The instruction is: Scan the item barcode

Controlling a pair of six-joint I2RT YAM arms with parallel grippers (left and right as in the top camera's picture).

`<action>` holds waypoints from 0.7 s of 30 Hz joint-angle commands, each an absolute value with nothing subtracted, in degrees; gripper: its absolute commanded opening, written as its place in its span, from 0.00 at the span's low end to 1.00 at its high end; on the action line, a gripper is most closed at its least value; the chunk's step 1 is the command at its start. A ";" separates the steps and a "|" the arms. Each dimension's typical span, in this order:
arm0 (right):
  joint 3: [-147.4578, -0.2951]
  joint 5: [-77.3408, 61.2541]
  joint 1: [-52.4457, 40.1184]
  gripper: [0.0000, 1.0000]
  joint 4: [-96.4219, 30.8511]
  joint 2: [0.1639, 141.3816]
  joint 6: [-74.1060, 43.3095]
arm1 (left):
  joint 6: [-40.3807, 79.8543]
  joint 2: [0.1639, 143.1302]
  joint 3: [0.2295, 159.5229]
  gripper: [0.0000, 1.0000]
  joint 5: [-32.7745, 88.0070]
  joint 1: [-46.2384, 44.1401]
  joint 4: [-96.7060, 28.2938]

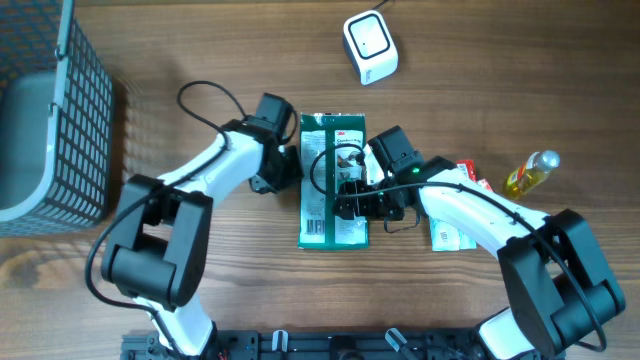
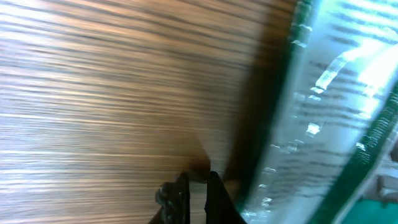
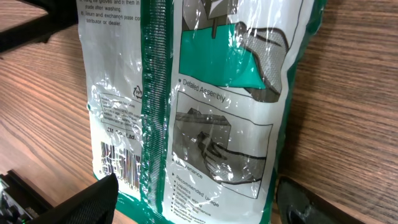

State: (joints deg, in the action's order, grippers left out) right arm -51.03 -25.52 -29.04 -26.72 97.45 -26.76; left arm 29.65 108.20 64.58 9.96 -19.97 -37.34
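Currently left fingers [image 2: 216, 198] closed beside the green packet [image 1: 322, 205] — right fingers [image 3: 93, 196] spread wide, straddling it.

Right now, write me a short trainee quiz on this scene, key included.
1. True or false: the left end effector is shut.
2. How does the right end effector stand? A. open, astride the green package. B. shut on the package's edge. C. open, well clear of the package.
3. In the right wrist view, which corner of the package carries the barcode?

Key: 1 true; 2 A; 3 the lower left corner.
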 commanded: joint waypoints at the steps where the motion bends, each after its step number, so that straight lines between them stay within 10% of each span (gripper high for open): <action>1: -50.85 -26.63 -28.91 0.82 -26.57 98.06 -26.98 | 25.50 107.90 66.02 0.04 18.55 -14.87 -37.91; 21: -50.85 -25.96 -28.91 0.82 -25.93 98.06 -27.03 | 26.57 110.72 64.71 0.28 14.70 -20.84 -34.87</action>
